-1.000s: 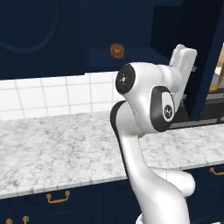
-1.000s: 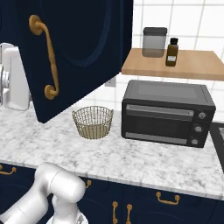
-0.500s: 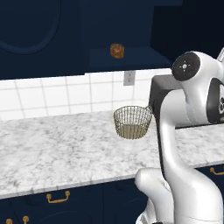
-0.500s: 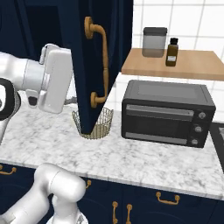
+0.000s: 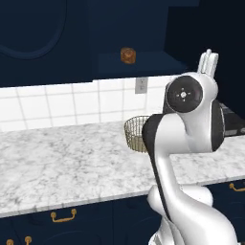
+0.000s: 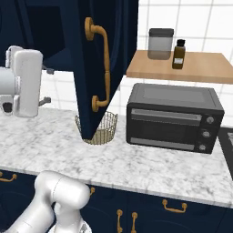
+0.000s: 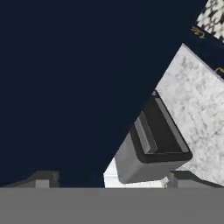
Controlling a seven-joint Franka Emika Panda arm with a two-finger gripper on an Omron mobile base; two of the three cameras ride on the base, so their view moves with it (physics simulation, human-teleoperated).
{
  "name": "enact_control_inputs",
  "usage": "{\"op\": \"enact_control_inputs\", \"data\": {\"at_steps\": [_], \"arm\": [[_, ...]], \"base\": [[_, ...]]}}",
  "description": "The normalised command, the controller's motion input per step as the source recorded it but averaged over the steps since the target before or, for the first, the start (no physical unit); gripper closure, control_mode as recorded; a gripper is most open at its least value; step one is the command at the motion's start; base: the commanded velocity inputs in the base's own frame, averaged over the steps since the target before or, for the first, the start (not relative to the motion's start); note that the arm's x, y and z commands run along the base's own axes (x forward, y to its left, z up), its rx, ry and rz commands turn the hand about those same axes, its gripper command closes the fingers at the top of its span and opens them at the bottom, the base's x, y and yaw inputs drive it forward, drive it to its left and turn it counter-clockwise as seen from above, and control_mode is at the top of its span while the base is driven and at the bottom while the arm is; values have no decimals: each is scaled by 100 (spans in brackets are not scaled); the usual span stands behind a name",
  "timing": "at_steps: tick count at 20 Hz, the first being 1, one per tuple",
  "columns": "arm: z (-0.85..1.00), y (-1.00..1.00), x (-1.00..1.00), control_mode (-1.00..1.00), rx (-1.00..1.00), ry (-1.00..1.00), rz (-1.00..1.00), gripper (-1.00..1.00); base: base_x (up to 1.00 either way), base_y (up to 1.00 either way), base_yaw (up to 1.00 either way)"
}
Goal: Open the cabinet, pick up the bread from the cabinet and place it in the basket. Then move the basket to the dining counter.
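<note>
Already spread wide, claw (image 7: 105,177) empty beside the swung-open cabinet door (image 6: 98,68); bread (image 5: 127,55) well off on the cabinet shelf, basket (image 6: 96,129) below; risks clipping that door edge when reaching in

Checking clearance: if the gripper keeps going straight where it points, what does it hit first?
Probably the cabinet door: its navy face fills most of the hand view ahead of the open gripper. The oven sits off to one side. Depth unclear.

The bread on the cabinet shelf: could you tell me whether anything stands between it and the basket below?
Nothing visible does. The bread sits at the open cabinet's shelf edge, and the basket stands open-topped on the counter below, slightly to its right.
</note>
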Motion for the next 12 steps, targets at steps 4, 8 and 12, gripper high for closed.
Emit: {"op": "enact_control_inputs", "data": {"at_steps": [4, 8, 12], "arm": [[21, 38, -53, -100, -46, 32, 71, -100], [18, 18, -29, -100, -59, 51, 58, -100], [2, 1, 2, -100, -72, 72, 42, -100]], "base": [[0, 0, 0], [0, 0, 0], [0, 0, 0]]}}
